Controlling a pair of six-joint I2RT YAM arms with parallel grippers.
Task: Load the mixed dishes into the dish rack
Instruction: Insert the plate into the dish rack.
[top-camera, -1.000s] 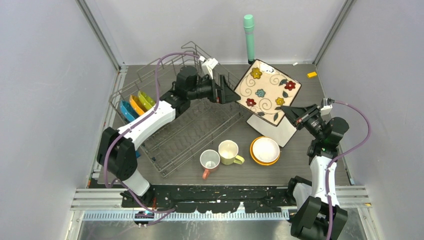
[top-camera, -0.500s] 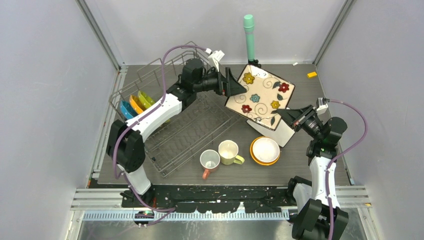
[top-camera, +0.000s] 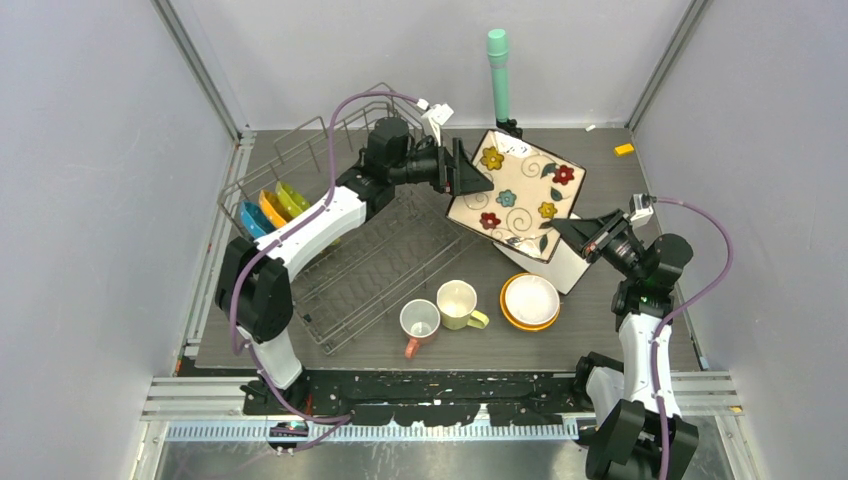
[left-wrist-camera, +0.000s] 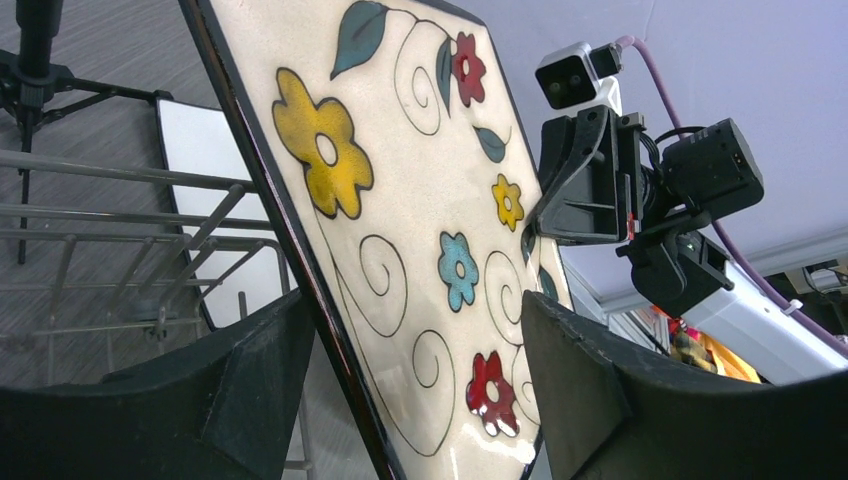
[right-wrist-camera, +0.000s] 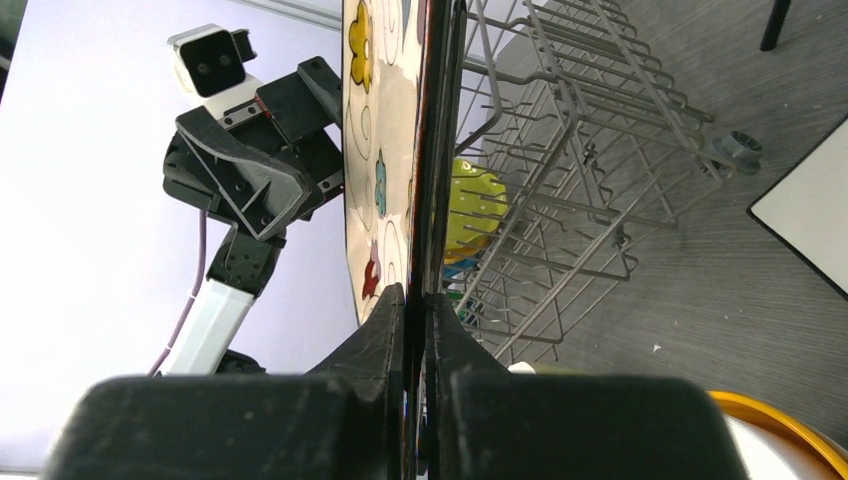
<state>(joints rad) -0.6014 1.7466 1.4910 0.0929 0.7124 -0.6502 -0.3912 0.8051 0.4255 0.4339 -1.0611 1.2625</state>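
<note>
While the right gripper (top-camera: 568, 228) is clamped tight on the floral plate (top-camera: 515, 195) at its 4 o'clock edge, the left gripper (top-camera: 468, 180) straddles the plate's 9 o'clock corner with its jaws spread wide. In the left wrist view its fingers (left-wrist-camera: 235, 370) stand one to each face of the plate (left-wrist-camera: 420, 230), with a gap showing on both sides. The plate hangs tilted in the air by the rack's (top-camera: 370, 260) 3 o'clock side, above a white plate (top-camera: 562, 268) that lies flat on the table. In the right wrist view the floral plate (right-wrist-camera: 432, 150) is edge-on and pinched at the right gripper (right-wrist-camera: 418, 300), with the rack (right-wrist-camera: 570, 150) beyond it.

At the rack's 9 o'clock end three round plates stand on edge side by side: blue (top-camera: 252, 222), orange (top-camera: 272, 210) and yellow-green (top-camera: 292, 198). At 7 o'clock from the floral plate a pink mug (top-camera: 419, 322) and a yellow mug (top-camera: 457, 303) sit upright, just beside each other. At 6 o'clock a white bowl (top-camera: 531, 299) rests inside an orange bowl (top-camera: 507, 311).
</note>
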